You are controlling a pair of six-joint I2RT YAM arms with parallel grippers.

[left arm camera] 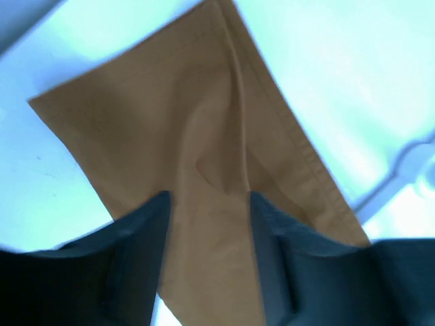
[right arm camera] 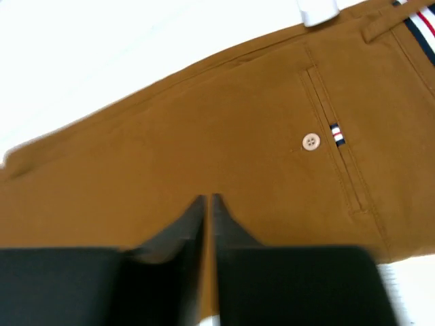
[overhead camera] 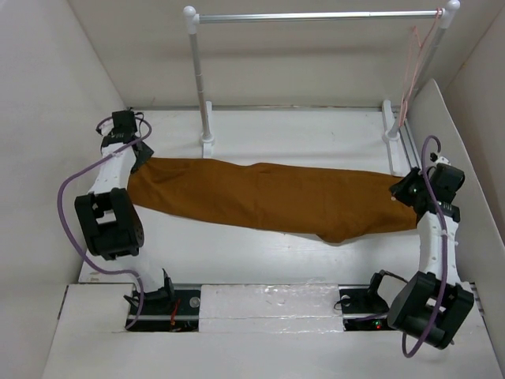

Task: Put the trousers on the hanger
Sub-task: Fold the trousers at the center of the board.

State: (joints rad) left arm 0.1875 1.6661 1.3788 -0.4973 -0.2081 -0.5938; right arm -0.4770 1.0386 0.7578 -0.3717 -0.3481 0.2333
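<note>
Two grippers sit at opposite ends of a pair of trousers. The left gripper [left arm camera: 209,204] has its jaws apart over the leg-hem end, and a raised fold of rust-brown cloth runs up between them. Whether the pads touch the cloth cannot be told.

The right gripper [right arm camera: 207,204] has its jaws drawn almost together, with only a sliver of brown showing between. It sits just above the seat of the trousers, near a back pocket with a pale button [right arm camera: 310,142] and striped trim [right arm camera: 423,24]. Whether it pinches any cloth cannot be told.

The trousers [overhead camera: 268,197] lie flat and lengthwise on the white desk [overhead camera: 260,253], in front of the silver rail [overhead camera: 316,16] and roughly parallel to it. The hems reach out past the rail's left post and the waistband lies toward its right post. Taking both ends probably lets the arms lift the cloth spread out instead of bunched.

The hanger [overhead camera: 414,71], thin and pale pink, hangs by its hook from the right end of the rail, above and behind the waistband end. It carries nothing, so the trousers are not yet on it. No boxes, bins or other containers are in view.
</note>
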